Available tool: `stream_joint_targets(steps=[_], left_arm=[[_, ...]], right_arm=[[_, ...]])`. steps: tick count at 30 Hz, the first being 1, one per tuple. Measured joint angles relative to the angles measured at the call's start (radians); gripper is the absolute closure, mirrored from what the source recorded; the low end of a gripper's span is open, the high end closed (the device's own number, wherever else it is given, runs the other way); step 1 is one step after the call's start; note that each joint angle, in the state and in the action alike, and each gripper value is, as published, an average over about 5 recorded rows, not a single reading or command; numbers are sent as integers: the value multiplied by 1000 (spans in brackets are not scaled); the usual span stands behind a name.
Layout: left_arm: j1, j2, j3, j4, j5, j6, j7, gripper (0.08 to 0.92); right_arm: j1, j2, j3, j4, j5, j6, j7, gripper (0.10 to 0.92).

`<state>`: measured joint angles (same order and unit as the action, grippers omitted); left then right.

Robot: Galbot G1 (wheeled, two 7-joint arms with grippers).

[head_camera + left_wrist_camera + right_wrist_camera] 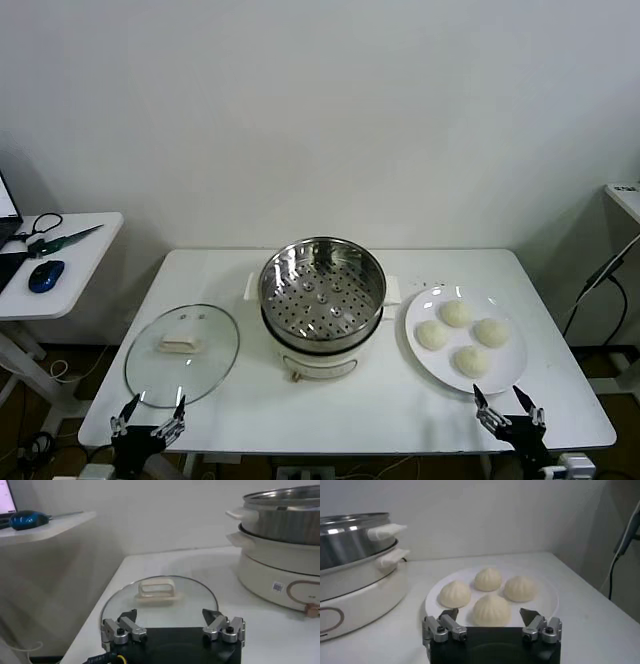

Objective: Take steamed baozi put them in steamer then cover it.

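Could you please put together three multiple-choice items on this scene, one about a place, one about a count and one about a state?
1. Where does the glass lid lie?
A. on the table to the steamer's left
B. on the steamer
C. on the plate

2. How many baozi are on the white plate?
A. two
B. four
C. six

3. What is the state of the steamer?
A. covered
B. uncovered with buns inside
C. uncovered, its perforated tray bare

Answers:
1 A, the lid rests flat on the table beyond the open left gripper.
2 B, four buns show ahead of the open right gripper.
3 C, only the holed tray shows inside.
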<state>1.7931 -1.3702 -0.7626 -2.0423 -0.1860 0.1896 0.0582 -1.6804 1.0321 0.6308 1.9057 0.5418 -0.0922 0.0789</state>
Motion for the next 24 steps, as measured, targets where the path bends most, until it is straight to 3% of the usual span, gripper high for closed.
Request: stream_joint_targets(steps=[6,11,17,24], left_arm=[[-1,-1,3,-11,0,9,2,177],[2,-2,10,-25,0,12,3,177],[2,-9,18,-40,0,15,4,177],[-5,-11,19,-55,-1,22,10,177]], right_arm=[[173,-77,-36,-48,-38,-97,-28,203],[411,-219,-143,-135,-97,-175,-147,203],[772,-397,-406,-285,-202,-169,-401,203],[1238,-482,-864,-511,-319,-38,-756,203]])
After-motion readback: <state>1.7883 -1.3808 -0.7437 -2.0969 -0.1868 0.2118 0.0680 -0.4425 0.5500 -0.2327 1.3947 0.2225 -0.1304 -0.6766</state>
